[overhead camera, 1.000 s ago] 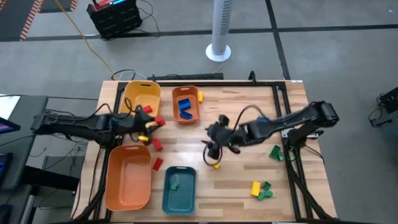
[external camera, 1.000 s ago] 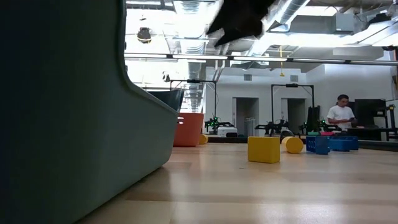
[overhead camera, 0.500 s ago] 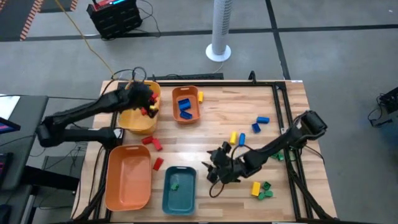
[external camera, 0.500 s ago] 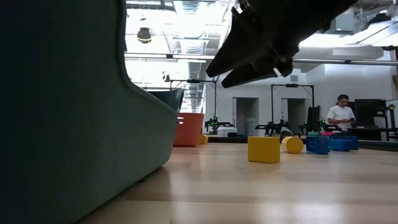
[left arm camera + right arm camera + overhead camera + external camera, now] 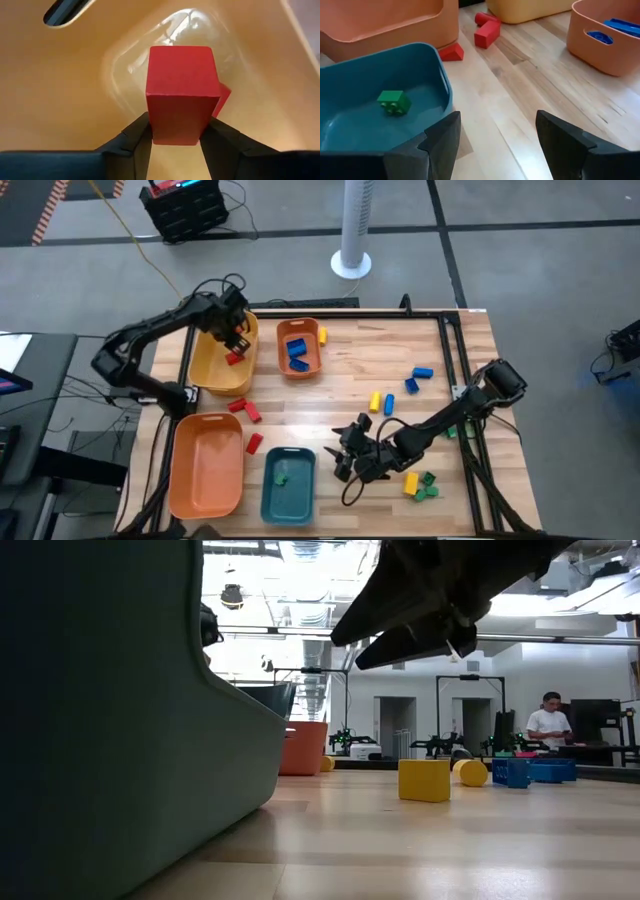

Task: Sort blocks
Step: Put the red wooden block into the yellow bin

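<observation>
My left gripper (image 5: 232, 342) hangs over the yellow tray (image 5: 212, 370) at the far left, pointing down into it and shut on a red block (image 5: 180, 95). Another red block (image 5: 223, 98) shows just behind the held one. My right gripper (image 5: 344, 461) stands open and holds nothing, low over the table just right of the teal tray (image 5: 288, 498). A green block (image 5: 394, 101) lies on that tray's floor. Blue blocks (image 5: 297, 352) lie in the small orange tray (image 5: 299, 370). My left gripper pinches the red block by two opposite side faces (image 5: 159, 131), one finger on each. The fingers (image 5: 134, 140) come from above, pointing steeply down into the yellow tray. The block stands out past the fingertips over the tray's floor; whether it touches the floor I cannot tell.
Red blocks (image 5: 244, 409) (image 5: 253, 444) lie between the yellow tray and the large orange tray (image 5: 178, 480). Yellow, blue and green blocks (image 5: 375, 401) (image 5: 418, 377) (image 5: 418, 485) are scattered on the right half. A yellow block (image 5: 424, 780) sits on the table to the right of my right gripper.
My left gripper has swung from beside the loose red blocks toward the table's far edge, tipping to point down over the yellow tray with the red block held. My right gripper has moved from the table's middle toward the near edge and down, beside the teal tray.
</observation>
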